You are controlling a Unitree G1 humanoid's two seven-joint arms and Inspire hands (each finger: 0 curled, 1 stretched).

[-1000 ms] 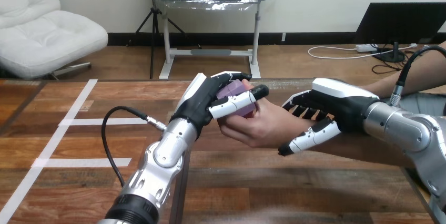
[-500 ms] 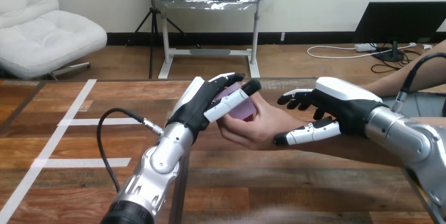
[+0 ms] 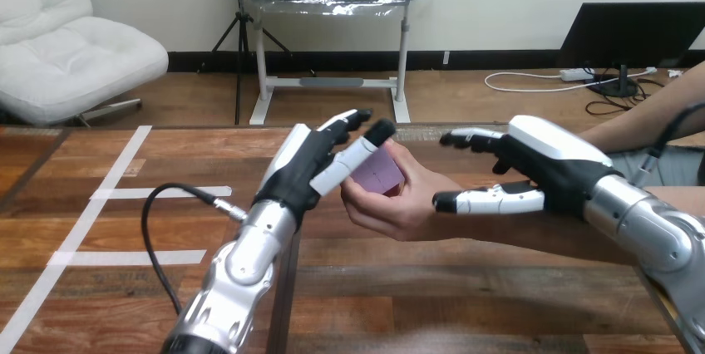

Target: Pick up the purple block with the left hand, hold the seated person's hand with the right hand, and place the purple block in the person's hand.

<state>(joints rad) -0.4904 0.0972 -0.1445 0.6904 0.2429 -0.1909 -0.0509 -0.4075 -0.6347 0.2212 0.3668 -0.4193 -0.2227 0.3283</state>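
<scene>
Starting at the left hand (image 3: 312,167): its fingers are extended nearly straight and grip nothing. One finger lies across the left edge of the purple block (image 3: 379,174); contact cannot be confirmed. The block rests in the person's hand (image 3: 399,208), cupped by the curled fingers and thumb, above the table (image 3: 125,229).

The right hand (image 3: 549,167) is spread open at the person's wrist (image 3: 465,225), fingers above it and thumb alongside, none curled round it.

Status, as a judgement: pick-up and placement appear complete, with only withdrawal of both hands left.

Materials:
- Block: matte purple, flat faces, crisp edges, apparently rigid.
- Robot hands: hard black bodies with smooth white shells.
- Table: glossy dark wooden planks with strips of white tape (image 3: 125,257).
</scene>
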